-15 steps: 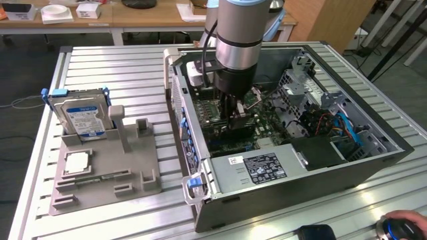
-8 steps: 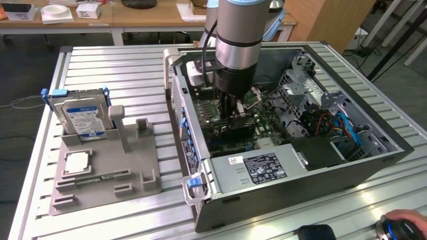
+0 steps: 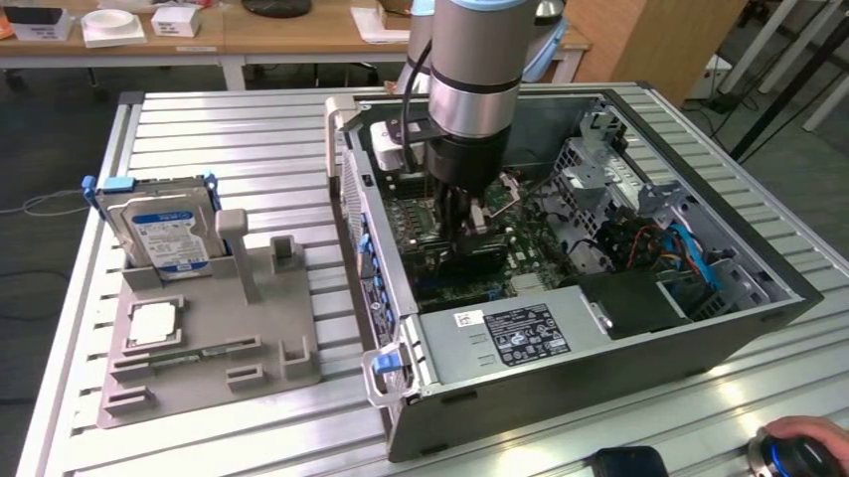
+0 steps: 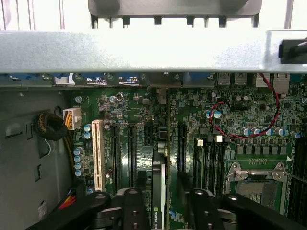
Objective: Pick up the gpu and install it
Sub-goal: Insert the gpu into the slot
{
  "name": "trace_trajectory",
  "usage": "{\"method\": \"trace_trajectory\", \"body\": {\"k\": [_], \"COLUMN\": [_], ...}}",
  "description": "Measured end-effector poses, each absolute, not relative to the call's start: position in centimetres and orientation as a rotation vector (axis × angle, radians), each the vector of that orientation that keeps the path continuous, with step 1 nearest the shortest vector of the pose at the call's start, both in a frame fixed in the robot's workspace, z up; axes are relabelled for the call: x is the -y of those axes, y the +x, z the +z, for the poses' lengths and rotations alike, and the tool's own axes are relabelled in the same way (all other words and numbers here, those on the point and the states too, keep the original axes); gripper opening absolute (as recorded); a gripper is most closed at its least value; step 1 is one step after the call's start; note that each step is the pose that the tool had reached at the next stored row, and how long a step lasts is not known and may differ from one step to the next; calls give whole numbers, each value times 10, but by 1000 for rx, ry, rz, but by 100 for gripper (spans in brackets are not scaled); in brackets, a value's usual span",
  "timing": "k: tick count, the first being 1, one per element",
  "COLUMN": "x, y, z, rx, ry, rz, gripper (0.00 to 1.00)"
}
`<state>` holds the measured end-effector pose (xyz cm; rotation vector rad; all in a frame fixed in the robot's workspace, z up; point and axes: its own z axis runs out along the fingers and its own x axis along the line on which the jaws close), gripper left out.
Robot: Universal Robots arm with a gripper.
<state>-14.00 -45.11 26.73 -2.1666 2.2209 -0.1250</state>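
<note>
Graphics card: thin black board, on edge, standing in a slot of the green motherboard inside the open grey metal case. Black fingers are open around it.

Robotics lab, aluminium-profile table, open computer case, wooden benches

An open computer case lies on a slatted aluminium table, its green motherboard exposed with a white slot and a looping red wire. Towards the exterior view's left, a grey holder tray carries an upright hard drive.
</note>
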Motion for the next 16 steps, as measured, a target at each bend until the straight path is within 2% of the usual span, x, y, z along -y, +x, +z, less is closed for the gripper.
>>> {"method": "trace_trajectory", "body": {"k": [2,5,8,16], "x": [451,451,451,450], "y": [-140,-140,-140,-140], "z": [267,267,267,267], "rx": [-2221,-2221,-2221,-2221], "ry": [-2167,-2167,-2167,-2166], "rz": [-125,-125,-125,-125], "gripper": [31,25,10,10]}}
